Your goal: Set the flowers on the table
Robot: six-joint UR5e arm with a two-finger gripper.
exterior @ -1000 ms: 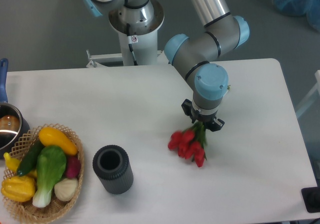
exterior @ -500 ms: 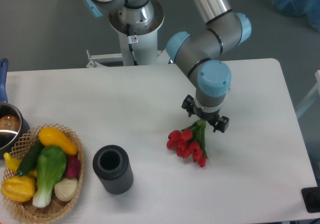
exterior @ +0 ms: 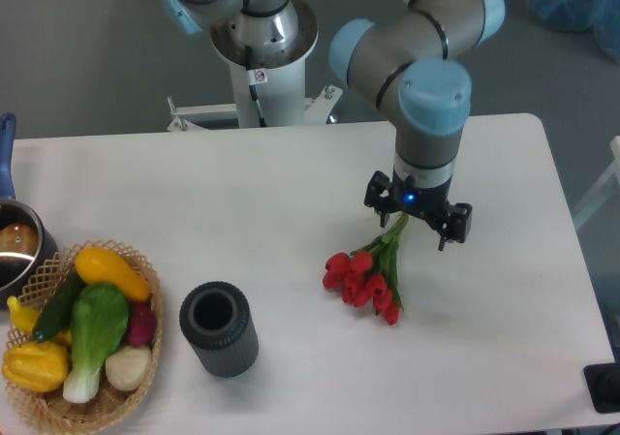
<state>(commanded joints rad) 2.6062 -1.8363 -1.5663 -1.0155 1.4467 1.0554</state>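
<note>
Flowers (exterior: 366, 280) lying flat on the table (exterior: 291, 193), right of frame centre: red heads bunched toward lower left, green stems running up and right. Gripper (exterior: 418, 212) sits over the stem ends, seen from above; jaws spread wide, one finger (exterior: 378, 195) left, the other (exterior: 459, 228) right, nothing pinched between them. Stem tips are hidden under the gripper body. Dark cylindrical cup (exterior: 219, 328) stands upright, open mouth up, lower centre-left, well apart from the bunch. Wicker basket (exterior: 87, 416) of vegetables at lower left corner. A pot (exterior: 15, 246) shows at the left edge, just above the basket.
</note>
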